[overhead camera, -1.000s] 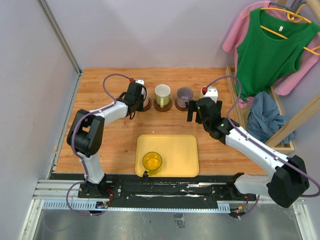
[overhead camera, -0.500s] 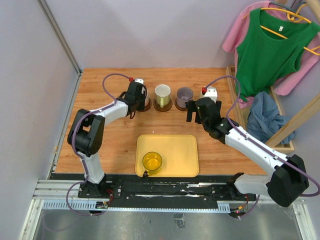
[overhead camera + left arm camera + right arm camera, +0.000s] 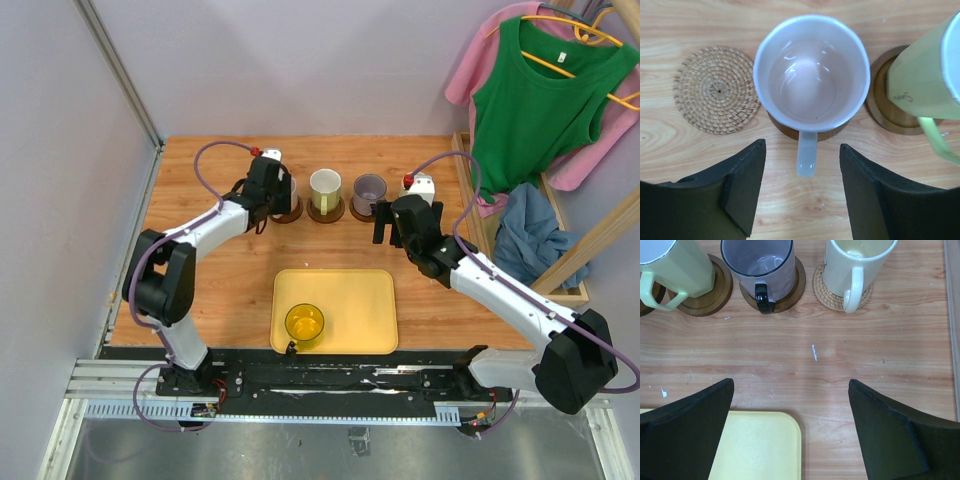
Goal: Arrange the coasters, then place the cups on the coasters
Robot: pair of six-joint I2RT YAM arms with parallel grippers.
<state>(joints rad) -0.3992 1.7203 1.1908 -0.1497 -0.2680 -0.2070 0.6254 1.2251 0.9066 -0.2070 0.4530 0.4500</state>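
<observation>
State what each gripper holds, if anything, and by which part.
Nothing. The left gripper stands open either side of the handle of the pink cup without touching it; the right gripper is open above the table.

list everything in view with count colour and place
table: 1, wood
tray: 1, yellow, near middle
brown coasters: 3, dark, far row
woven coasters: 2, tan, row's ends, left one bare
cups: 5; pink cup, green cup, purple cup on brown coasters, cream cup on woven, yellow cup on tray
top: 1, green, hanging far right
shirt: 1, pink, behind top
cloth: 1, blue, on rack
rack: 1, wood, right edge
arms: 2, white-black, near edge
left tool: 1, black, open, astride pink cup's handle, not touching
right tool: 1, black, open, above bare table
</observation>
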